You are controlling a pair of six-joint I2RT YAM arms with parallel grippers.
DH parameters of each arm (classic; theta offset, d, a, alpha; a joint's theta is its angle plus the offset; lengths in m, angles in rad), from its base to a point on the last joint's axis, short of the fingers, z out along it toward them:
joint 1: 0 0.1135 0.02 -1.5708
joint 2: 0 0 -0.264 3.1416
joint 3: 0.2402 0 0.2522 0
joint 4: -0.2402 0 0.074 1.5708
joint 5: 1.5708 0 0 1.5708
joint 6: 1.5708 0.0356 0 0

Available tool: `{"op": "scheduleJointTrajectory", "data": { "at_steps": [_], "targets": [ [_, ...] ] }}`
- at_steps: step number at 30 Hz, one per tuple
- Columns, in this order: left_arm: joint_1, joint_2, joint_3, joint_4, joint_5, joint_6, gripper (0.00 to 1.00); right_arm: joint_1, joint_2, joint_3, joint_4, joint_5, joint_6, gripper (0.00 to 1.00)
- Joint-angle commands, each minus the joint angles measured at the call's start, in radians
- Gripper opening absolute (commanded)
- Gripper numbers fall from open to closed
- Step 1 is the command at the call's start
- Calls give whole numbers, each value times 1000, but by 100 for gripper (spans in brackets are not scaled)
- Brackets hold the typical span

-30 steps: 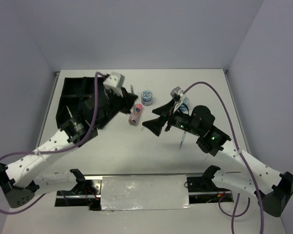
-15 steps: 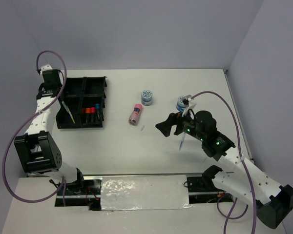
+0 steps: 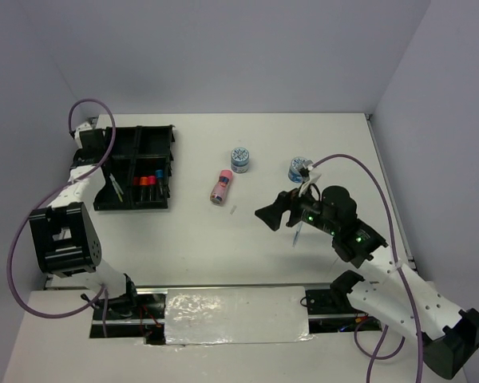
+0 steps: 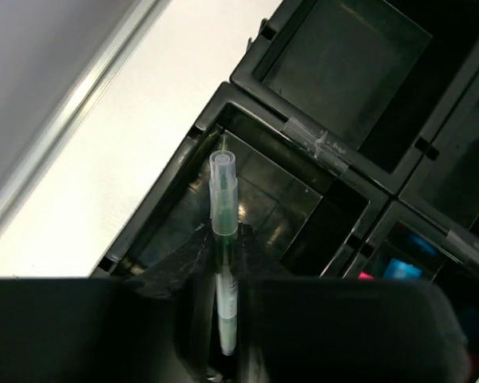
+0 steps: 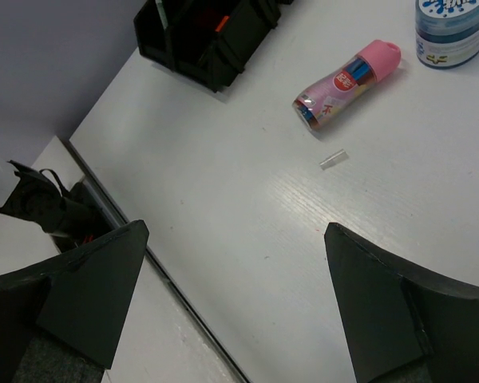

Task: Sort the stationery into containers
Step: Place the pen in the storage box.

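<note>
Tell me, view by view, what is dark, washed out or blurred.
Top view: even light, soft shadows; the black tray shows little detail. Left wrist view: the table is washed out, the pen sharp, the left gripper a dark blur. Right wrist view: the pink tube is crisp, the right gripper plain black.

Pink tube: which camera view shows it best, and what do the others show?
The right wrist view: the pink tube fills more of the frame, with cap and label distinct. The top external view shows it small, lying to the right of the tray. The left wrist view misses it.
</note>
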Motion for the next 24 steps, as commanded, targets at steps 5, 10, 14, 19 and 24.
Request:
{"op": "scheduleJointTrajectory", "data": {
  "at_steps": [5,10,14,19,24],
  "targets": [
    [15,28,13,45,-44,-62,62,-5,4,33,-4,17,-23,100],
    [23,-40,48,9,-13,-65,99,-19,48,51,-41,69,-4,100],
    [20,-134,93,-62,86,-53,99,-47,105,73,-122,164,34,100],
    [-74,-208,261,-321,-113,-131,99,-71,157,114,-277,354,141,100],
    [-117,-461,161,-286,-18,-88,99,-71,159,105,-395,548,259,100]
  ]
}}
